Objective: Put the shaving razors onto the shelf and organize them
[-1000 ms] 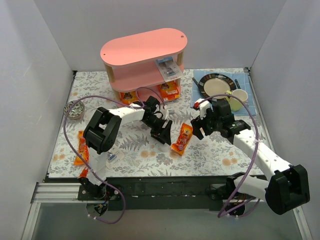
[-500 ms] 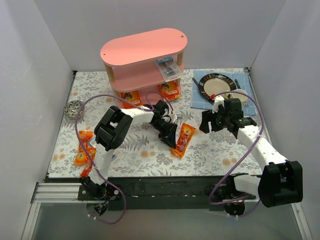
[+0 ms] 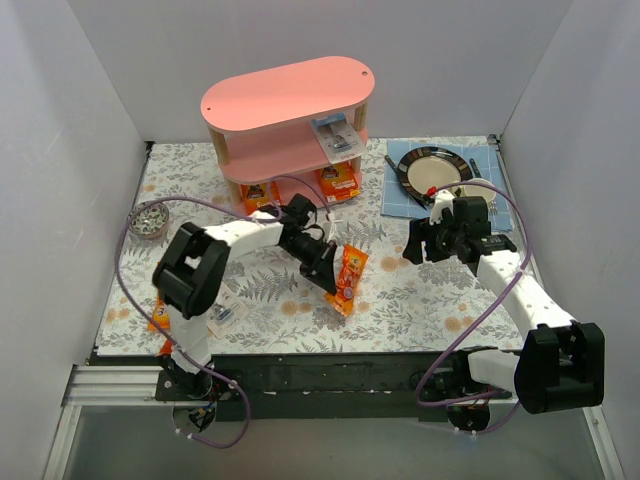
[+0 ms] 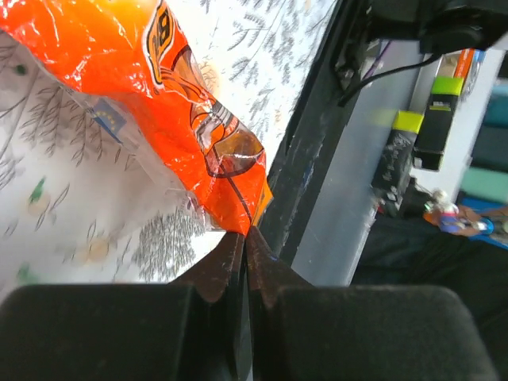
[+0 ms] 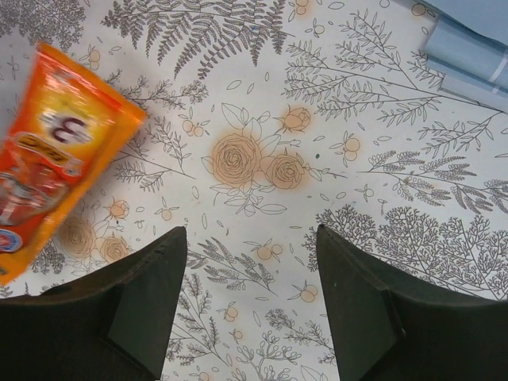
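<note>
A long orange crinkly bag (image 3: pixel 347 279) of shaving razors is held up over the middle of the flowered cloth. My left gripper (image 3: pixel 331 279) is shut on its edge. In the left wrist view the jaws (image 4: pixel 246 235) pinch the bag's (image 4: pixel 178 103) corner seam. My right gripper (image 3: pixel 419 246) hovers open to the right of the bag, over bare cloth (image 5: pixel 251 238). That bag (image 5: pixel 55 151) shows at the left of the right wrist view. The pink shelf (image 3: pixel 290 95) stands at the back. It holds a blister pack (image 3: pixel 335 136) on the middle tier and orange cards (image 3: pixel 340 181) below.
A dark plate (image 3: pixel 432 168) sits on a blue cloth (image 3: pixel 397 195) at the back right. A metal bowl (image 3: pixel 150 220) is at the left. Another orange bag (image 3: pixel 160 312) and a small pack (image 3: pixel 225 314) lie beside the left arm's base. White walls close in three sides.
My left gripper has shut on the orange bag's edge and drawn it slightly left. The right gripper drew back to the right, away from the bag.
</note>
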Controlling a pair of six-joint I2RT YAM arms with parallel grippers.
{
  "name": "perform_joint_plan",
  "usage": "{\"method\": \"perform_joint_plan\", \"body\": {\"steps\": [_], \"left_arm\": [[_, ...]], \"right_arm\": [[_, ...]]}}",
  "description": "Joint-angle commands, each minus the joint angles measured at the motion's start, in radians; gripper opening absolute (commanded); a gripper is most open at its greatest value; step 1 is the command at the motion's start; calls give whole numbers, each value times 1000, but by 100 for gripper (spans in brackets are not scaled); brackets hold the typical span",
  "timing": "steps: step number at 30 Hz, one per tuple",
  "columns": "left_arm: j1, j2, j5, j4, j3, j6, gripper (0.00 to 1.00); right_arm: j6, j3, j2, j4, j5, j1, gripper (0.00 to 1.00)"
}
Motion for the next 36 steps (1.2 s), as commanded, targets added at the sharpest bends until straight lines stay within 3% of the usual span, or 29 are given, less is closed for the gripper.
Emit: {"method": "perform_joint_plan", "body": {"steps": [1, 7, 14, 22, 29, 36], "left_arm": [[105, -261, 21, -39, -78, 91, 0], [280, -474, 108, -122, -160, 175, 0], [374, -652, 133, -160, -191, 226, 0], [518, -709, 136, -179, -233, 249, 0], [595, -738, 53, -212, -287, 258, 0], [625, -801, 206, -173, -143, 223, 0]], "right_arm": [[-18, 45, 29, 8, -19, -6, 73], [-44, 75, 81, 6, -12, -6, 71], [-49, 104, 117, 14, -10, -6, 70], [-49, 131, 144, 8, -36, -6, 70], [-50, 131, 147, 12, -45, -6, 69], [-56, 108, 140, 26, -47, -6, 69]]}}
